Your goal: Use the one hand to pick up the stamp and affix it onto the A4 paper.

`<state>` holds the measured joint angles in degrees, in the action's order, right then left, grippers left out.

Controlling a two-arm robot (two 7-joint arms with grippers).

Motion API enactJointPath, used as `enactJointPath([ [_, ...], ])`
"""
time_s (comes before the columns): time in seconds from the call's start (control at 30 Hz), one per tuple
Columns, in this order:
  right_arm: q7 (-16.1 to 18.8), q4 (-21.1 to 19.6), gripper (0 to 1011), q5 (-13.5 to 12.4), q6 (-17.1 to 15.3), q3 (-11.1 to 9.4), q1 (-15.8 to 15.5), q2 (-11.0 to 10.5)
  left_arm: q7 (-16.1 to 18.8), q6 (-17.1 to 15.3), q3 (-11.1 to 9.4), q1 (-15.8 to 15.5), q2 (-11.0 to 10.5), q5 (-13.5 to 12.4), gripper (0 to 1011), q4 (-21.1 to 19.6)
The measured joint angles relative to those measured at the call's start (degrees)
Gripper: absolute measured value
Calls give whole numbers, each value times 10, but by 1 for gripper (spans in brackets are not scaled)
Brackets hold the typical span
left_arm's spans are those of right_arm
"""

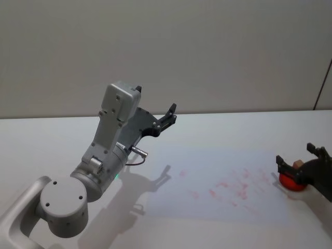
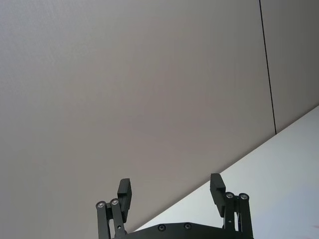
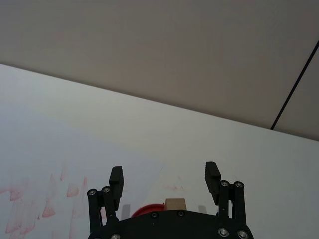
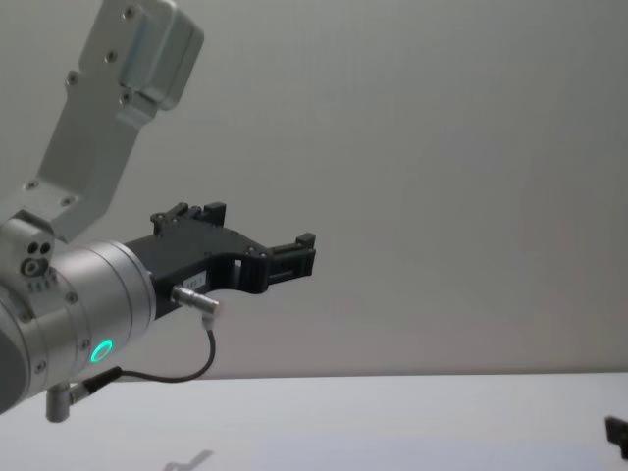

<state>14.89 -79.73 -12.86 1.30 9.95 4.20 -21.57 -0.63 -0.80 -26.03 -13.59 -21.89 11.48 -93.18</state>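
Note:
The stamp [image 1: 297, 164], a small brown block on a round red base [image 1: 290, 182], stands at the table's right edge, just past the A4 paper [image 1: 207, 166]. The pale sheet carries several red stamp marks [image 1: 233, 187]. My right gripper [image 1: 298, 158] hovers over the stamp, open, one finger on each side and not touching it. In the right wrist view the stamp [image 3: 174, 203] shows just under the open right gripper [image 3: 164, 177], with the marked paper [image 3: 50, 184] beside it. My left gripper [image 1: 168, 116] is held high above the table's left side, open and empty.
The left arm's big grey body [image 1: 104, 161] rises over the table's left half and casts a shadow on the paper's left edge. A plain wall [image 1: 207, 52] stands behind the white table [image 1: 52, 135]. In the chest view the left gripper [image 4: 299, 250] points right.

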Motion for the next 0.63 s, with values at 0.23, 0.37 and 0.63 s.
enactJointPath([
  [0.23, -13, -20, 1001, -13, 0, 2, 5, 7, 0, 0, 0, 0, 0, 0, 1001, 0],
  [0.37, -24, -32, 1001, -19, -2, 3, 6, 12, 0, 0, 0, 0, 0, 0, 1001, 0],
  [0.63, -39, -49, 1001, -26, -7, 4, 7, 17, 0, 0, 0, 0, 0, 0, 1001, 0],
])
